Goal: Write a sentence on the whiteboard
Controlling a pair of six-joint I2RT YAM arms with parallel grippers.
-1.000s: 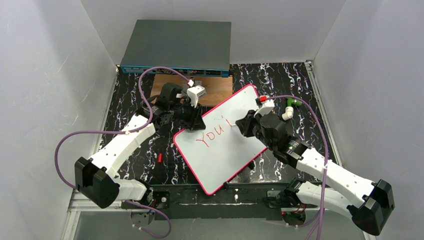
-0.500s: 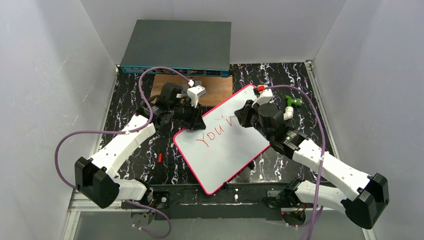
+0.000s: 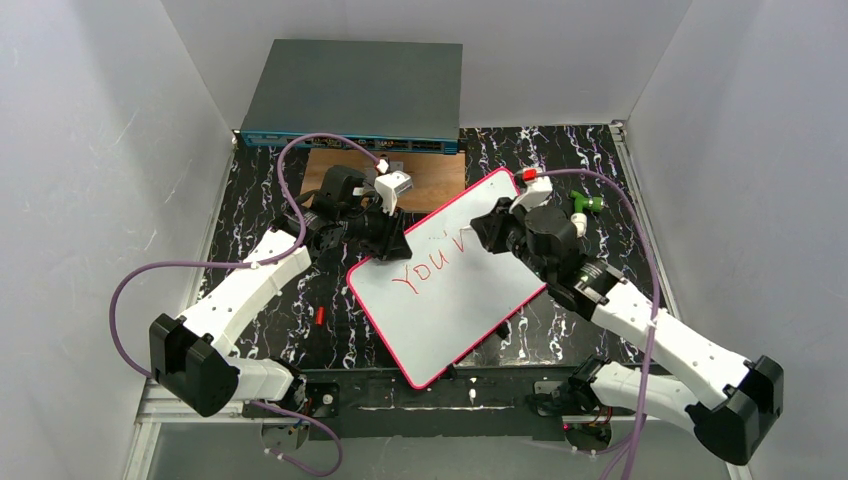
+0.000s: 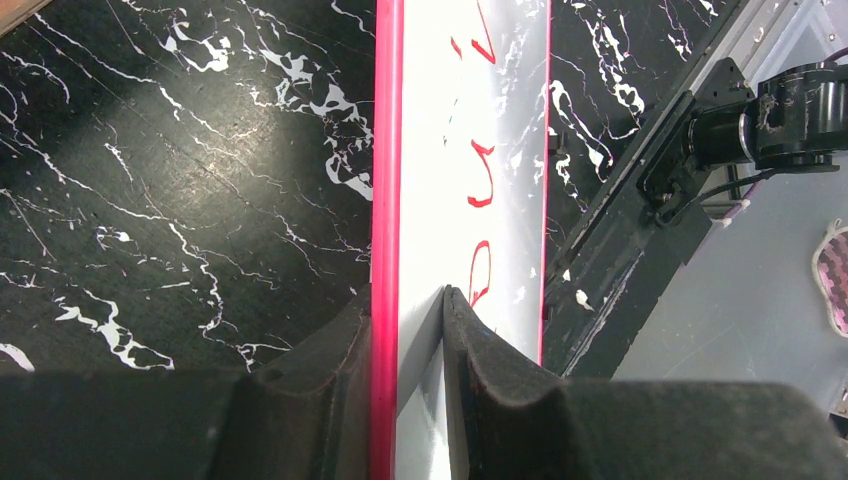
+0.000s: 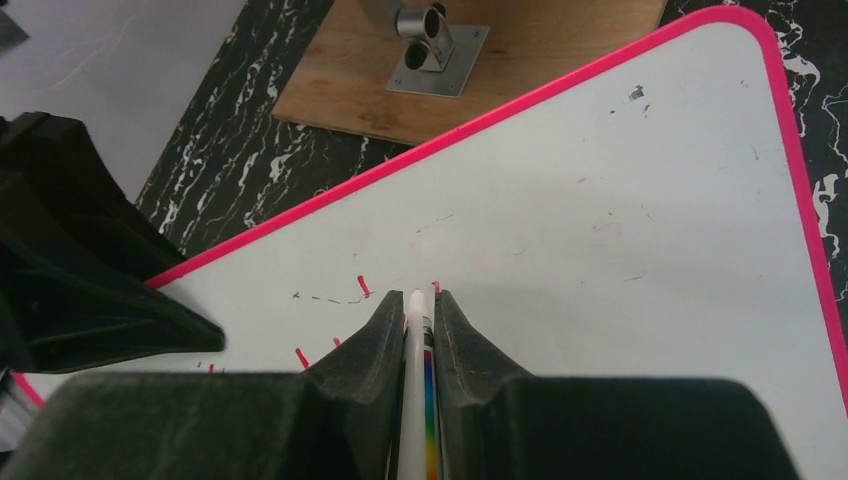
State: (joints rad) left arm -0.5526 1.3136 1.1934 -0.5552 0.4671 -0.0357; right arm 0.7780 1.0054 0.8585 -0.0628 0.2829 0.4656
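Note:
The whiteboard, white with a pink-red rim, lies tilted across the black marbled table, with red writing "YOU" and further strokes on it. My left gripper is shut on the board's left edge; in the left wrist view its jaws clamp the pink rim. My right gripper is shut on a white marker with a rainbow stripe, its tip down on the board beside the last red strokes.
A grey network switch box stands at the back. A brown wooden board with a metal bracket lies behind the whiteboard. A green and white object and a small red item lie on the table.
My right gripper has moved up along the board, adding a red stroke after "YOU". The left gripper has stayed clamped on the board's edge.

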